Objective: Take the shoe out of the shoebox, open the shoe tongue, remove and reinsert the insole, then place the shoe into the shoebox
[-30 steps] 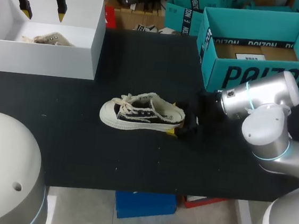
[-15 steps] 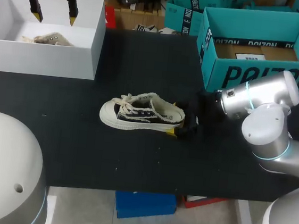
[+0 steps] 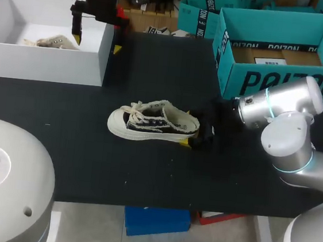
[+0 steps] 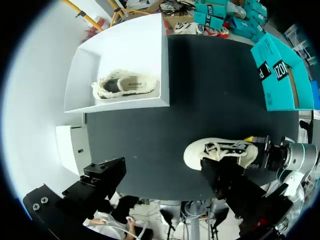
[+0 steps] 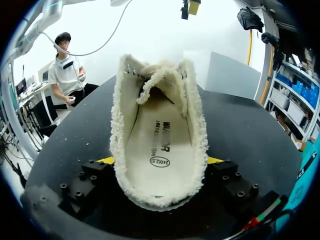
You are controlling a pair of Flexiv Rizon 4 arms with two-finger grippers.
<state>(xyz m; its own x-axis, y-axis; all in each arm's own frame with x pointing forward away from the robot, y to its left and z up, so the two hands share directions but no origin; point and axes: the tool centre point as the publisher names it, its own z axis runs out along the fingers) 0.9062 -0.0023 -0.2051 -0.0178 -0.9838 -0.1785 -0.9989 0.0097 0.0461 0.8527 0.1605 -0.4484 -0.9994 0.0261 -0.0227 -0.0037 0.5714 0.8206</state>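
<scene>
The shoe point(image 3: 153, 122) sits on the black tabletop point(image 3: 144, 177) - right end effector point(image 3: 192, 129) pinches its heel from both sides. Left end effector point(image 3: 96, 39) hangs spread wide over the white box point(image 3: 46, 65) wall.

Black table point(image 3: 144, 177), white shoebox point(image 3: 46, 65) at left, teal shoebox point(image 3: 281, 81) at right, shoe point(image 3: 153, 122) between

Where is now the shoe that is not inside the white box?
In the head view the shoe lies near the middle of the black table, toe pointing left, its heel held in the right gripper, in front and to the right of the white box.
</scene>
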